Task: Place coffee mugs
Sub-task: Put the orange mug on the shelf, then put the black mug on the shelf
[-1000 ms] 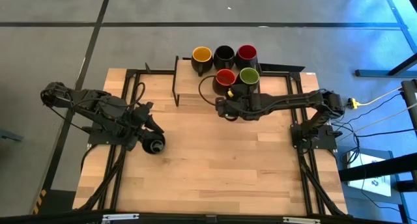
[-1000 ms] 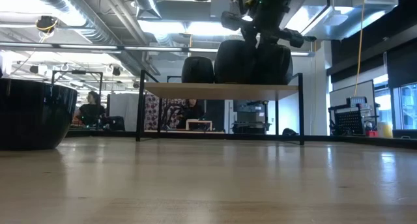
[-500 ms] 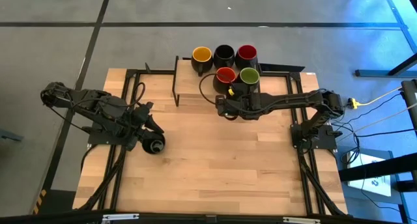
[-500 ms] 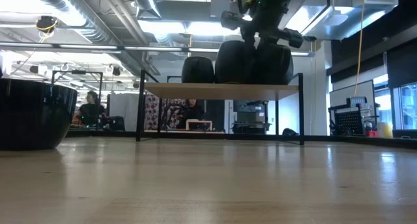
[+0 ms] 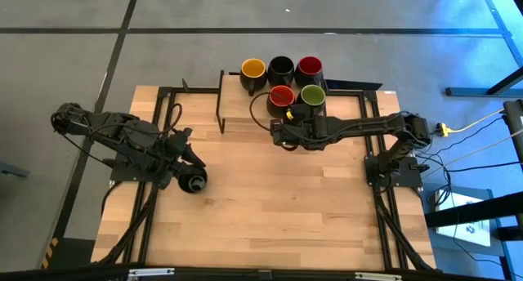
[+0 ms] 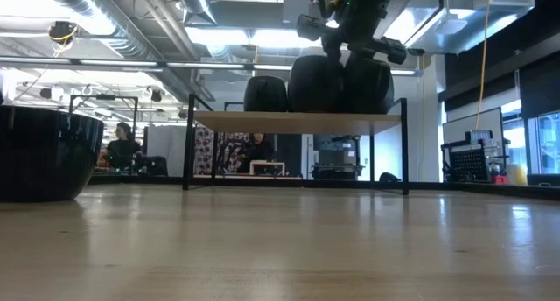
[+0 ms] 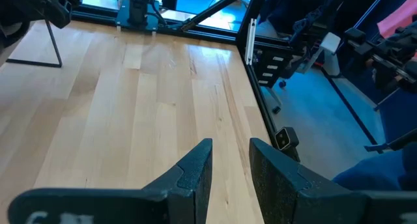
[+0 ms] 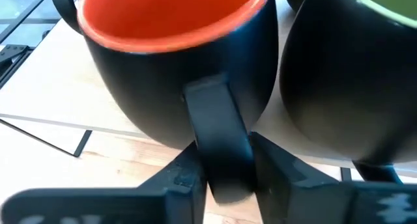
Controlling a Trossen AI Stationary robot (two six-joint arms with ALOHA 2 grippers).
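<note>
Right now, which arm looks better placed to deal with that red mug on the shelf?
The right: its gripper is around the red mug's handle. The left gripper sits far across the table, well above a lone mug.

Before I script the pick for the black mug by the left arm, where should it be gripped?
Judging by the high view, the black mug stands upside down on the table, base up. A grip on its rim, from above, isn't possible. Its handle isn't clear. The left gripper is well above it.
</note>
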